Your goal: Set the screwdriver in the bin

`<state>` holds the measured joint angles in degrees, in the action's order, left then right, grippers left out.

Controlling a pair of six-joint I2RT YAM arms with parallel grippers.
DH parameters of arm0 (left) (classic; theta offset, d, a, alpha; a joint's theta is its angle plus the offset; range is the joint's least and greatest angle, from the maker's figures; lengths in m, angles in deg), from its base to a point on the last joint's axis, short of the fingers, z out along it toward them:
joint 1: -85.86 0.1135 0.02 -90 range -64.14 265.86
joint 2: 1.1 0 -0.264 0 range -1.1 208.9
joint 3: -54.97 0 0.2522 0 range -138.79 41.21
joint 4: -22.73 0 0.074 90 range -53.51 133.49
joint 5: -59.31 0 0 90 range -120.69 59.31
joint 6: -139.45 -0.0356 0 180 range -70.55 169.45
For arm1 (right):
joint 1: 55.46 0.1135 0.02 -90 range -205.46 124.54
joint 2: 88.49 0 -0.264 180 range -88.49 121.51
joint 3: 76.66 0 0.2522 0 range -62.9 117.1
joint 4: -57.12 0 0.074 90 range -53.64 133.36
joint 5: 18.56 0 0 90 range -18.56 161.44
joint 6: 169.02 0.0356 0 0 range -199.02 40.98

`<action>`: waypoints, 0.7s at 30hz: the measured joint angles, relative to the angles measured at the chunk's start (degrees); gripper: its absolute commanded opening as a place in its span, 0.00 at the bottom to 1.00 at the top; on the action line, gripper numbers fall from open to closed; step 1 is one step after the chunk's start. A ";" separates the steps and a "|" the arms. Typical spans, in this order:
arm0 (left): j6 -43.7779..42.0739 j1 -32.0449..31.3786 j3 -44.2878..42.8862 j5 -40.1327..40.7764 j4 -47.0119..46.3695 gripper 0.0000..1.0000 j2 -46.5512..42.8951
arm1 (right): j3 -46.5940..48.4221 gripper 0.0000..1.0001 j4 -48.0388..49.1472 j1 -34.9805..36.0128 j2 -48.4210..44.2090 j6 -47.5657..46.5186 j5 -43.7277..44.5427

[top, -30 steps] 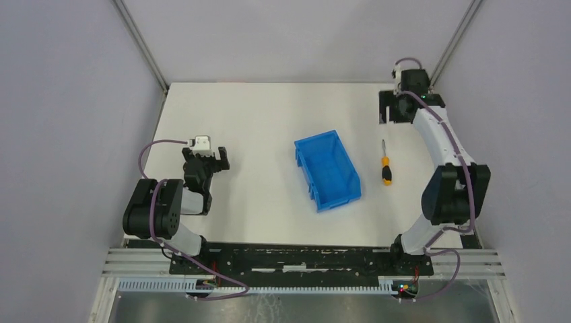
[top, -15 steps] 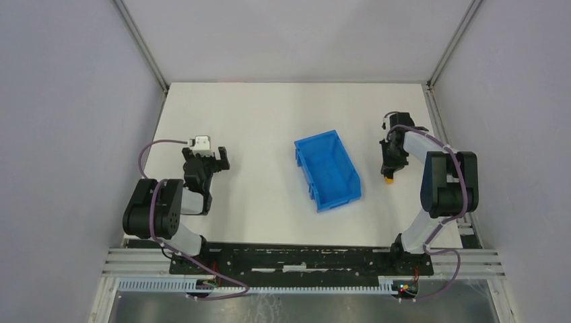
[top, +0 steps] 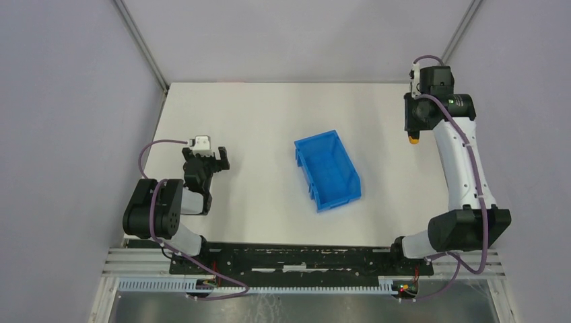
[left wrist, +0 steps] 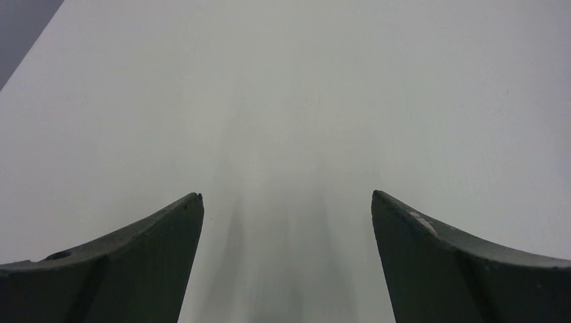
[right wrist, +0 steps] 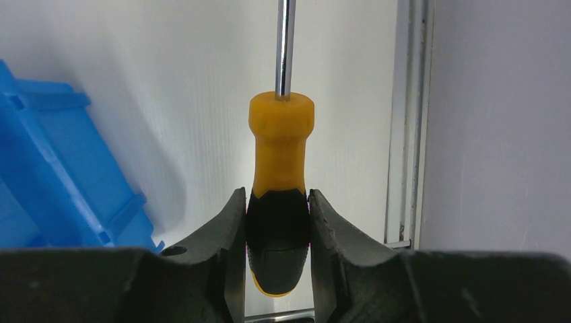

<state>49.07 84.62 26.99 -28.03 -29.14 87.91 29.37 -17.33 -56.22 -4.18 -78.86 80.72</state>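
Note:
The screwdriver (right wrist: 281, 134) has an orange-yellow and black handle and a thin metal shaft. My right gripper (right wrist: 276, 192) is shut on the black part of the handle, with the shaft pointing away from the wrist. In the top view this gripper (top: 412, 129) is raised near the far right of the table, and the handle's orange end (top: 413, 140) pokes out below it. The blue bin (top: 328, 169) sits mid-table, left of that gripper, and shows at the left of the right wrist view (right wrist: 54, 168). My left gripper (left wrist: 286, 195) is open over bare table, at the left of the top view (top: 217, 160).
The white table (top: 256, 128) is enclosed by grey walls. Metal frame posts (top: 140, 44) stand at its far corners. A metal rail (right wrist: 404, 121) runs along the table's right edge, close to the held screwdriver.
My right arm dropped onto the screwdriver beside the bin, shut on its handle and lifted it up toward the far right. The left arm and the bin have not moved.

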 measured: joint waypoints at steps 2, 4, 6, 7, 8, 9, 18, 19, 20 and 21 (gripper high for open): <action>0.00 0.00 0.00 0.00 -0.02 1.00 0.00 | 1.49 0.00 -1.49 1.60 -1.20 1.11 0.61; 0.00 0.00 0.00 0.00 -0.02 1.00 0.00 | 2.16 0.00 -2.14 5.46 -1.31 2.38 1.73; 0.00 0.00 0.00 0.00 -0.02 1.00 0.00 | 2.38 0.00 -1.86 13.25 -0.50 4.15 2.36; 0.00 0.00 0.00 0.02 -0.02 1.00 0.00 | 2.45 0.00 -1.51 17.42 0.02 4.85 2.38; 0.00 0.00 0.00 0.02 -0.02 1.00 0.00 | 2.45 0.00 -0.79 22.88 0.81 5.81 2.27; 0.00 0.00 0.00 0.00 -0.02 1.00 0.00 | 2.51 0.00 -0.26 26.73 1.51 6.43 2.29; 0.00 0.00 0.00 0.00 -0.02 1.00 0.00 | -10.73 0.00 9.31 42.62 1.20 9.25 4.61; 0.00 0.00 0.00 0.00 -0.02 1.00 0.00 | -14.38 0.00 10.93 43.36 1.11 9.18 4.57; 0.00 0.00 0.00 0.00 -0.02 1.00 0.00 | -17.33 0.00 12.52 43.82 1.16 9.09 4.55; 0.00 0.00 0.00 0.00 0.00 1.00 0.00 | -20.92 0.00 14.03 44.41 1.68 9.01 4.48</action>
<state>49.07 84.62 26.99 -28.03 -29.14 87.91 8.46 -3.29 -11.80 -2.50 -69.86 85.20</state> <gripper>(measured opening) 0.997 0.366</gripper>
